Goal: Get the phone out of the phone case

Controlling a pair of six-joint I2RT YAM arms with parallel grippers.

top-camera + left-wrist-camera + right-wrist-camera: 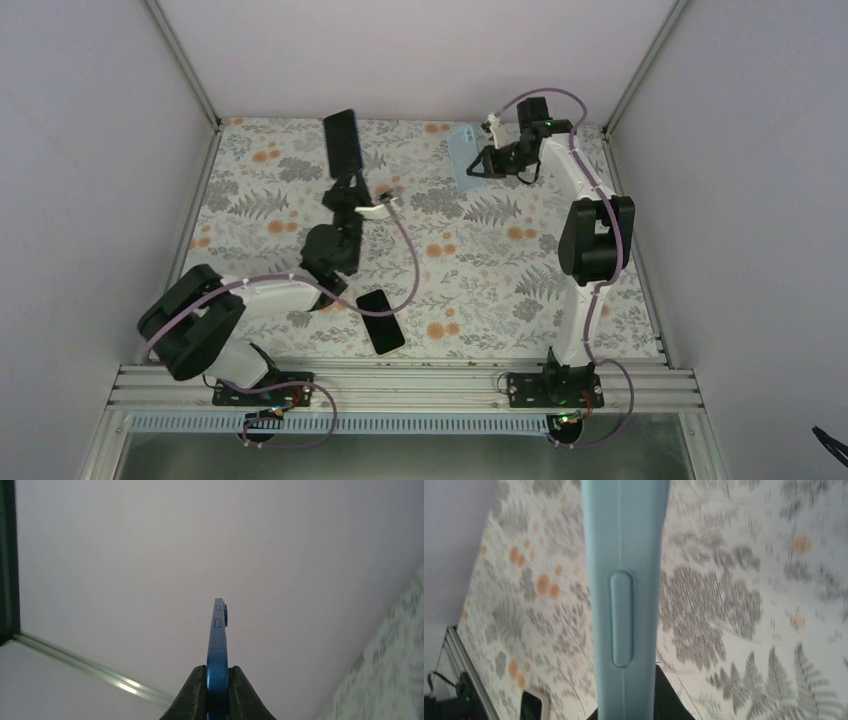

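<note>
**Phone and case held apart, one in each gripper**

The left gripper point(347, 188) is clamped on one end of a slim, dark-blue phone point(342, 140). The phone sticks out past the gripper's black fingers point(192, 695) toward the back wall, and shows edge-on in the wrist view. The right gripper point(480, 165) is clamped on a pale blue, soft phone case point(465, 155), raised over the floral tablecloth point(480, 260) near the far right corner, well apart from the phone. A flat black rectangular slab point(380, 320) lies on the cloth beside the left arm

Mat point(480, 270) lies open between the raised phone point(343, 142) and phone case point(463, 158); a black phone point(380, 320) blocks near-left.
</note>
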